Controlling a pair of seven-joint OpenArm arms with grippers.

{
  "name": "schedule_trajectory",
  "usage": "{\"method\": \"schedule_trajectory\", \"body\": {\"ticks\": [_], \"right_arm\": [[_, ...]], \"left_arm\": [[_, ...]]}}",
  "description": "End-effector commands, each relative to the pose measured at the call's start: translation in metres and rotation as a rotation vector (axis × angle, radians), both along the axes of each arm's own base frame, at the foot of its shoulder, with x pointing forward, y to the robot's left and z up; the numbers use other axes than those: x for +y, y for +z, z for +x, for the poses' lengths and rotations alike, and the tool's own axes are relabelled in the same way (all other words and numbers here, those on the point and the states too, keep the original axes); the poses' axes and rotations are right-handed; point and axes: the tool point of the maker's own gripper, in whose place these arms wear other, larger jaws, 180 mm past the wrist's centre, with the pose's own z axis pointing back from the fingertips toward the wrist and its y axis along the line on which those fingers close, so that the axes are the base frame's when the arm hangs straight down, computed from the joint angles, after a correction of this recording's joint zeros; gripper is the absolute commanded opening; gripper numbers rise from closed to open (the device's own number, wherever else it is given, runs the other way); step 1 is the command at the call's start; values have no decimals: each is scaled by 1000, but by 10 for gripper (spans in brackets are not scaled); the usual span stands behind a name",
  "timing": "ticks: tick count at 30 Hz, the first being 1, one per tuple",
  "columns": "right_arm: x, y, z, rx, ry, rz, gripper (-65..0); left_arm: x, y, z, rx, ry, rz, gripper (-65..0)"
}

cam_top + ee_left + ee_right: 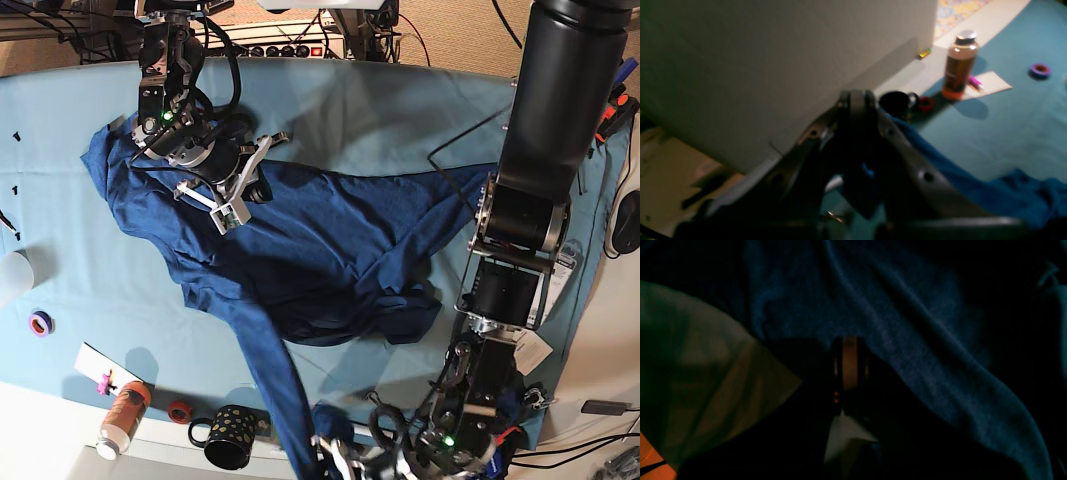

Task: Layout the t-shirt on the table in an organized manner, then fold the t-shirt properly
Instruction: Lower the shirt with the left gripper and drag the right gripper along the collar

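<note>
The base view is evenly bright and sharp, with soft shadows beside the arms. The left wrist view is dim and blurred, the bottle [959,65] casting a shadow to its right. The right wrist view is nearly black and grainy.

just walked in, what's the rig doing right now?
Two arms are working a navy t-shirt that lies crumpled, not yet flat, on the teal table. The right tool sits at the shirt's upper left part, shut with fabric draped around it; whether it grips cloth is unclear. The left tool is at the near table edge, where a long strip of the shirt runs down to it; its jaws look close together. No fold yet. A bottle and mug stand nearby.
</note>
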Motion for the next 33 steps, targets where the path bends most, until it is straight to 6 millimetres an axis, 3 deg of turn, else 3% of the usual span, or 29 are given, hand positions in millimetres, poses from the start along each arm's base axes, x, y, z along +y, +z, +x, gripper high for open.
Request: {"method": "schedule_trajectory", "body": {"ticks": [1,2,3,5,9,14,18,22,25,27,30,33], "right_arm": [[3,10,6,-40,3,22,-650],[3,10,6,-40,4,22,-650],[3,10,6,-40,4,22,-650],[3,10,6,-40,4,21,-650],[3,11,7,-44,3,19,-650],[-10,16,20,-100,-36,-42,-650],[-31,32,44,-160,-137,-88,-639],[-62,59,68,-249,-251,-82,-376],[-94,82,83,-324,-353,-73,-370],[-114,86,91,-329,-409,-48,-370],[-131,72,106,-281,-447,24,-370],[-135,52,121,-219,-446,86,-370]], "left_arm": [[-8,13,0,-27,-22,-7,-392],[-10,-3,0,5,-18,16,-304],[-9,-20,3,38,9,31,-258],[-7,-57,3,104,50,67,-250],[-13,-122,-19,216,30,116,-251],[-6,-179,-44,354,39,121,-251],[10,-194,-54,425,59,95,-251],[34,-201,-58,454,90,119,-251],[55,-208,-59,461,121,140,-251],[68,-213,-59,466,139,153,-251],[76,-213,-58,461,150,151,-251],[78,-211,-57,462,156,130,-251]]}}
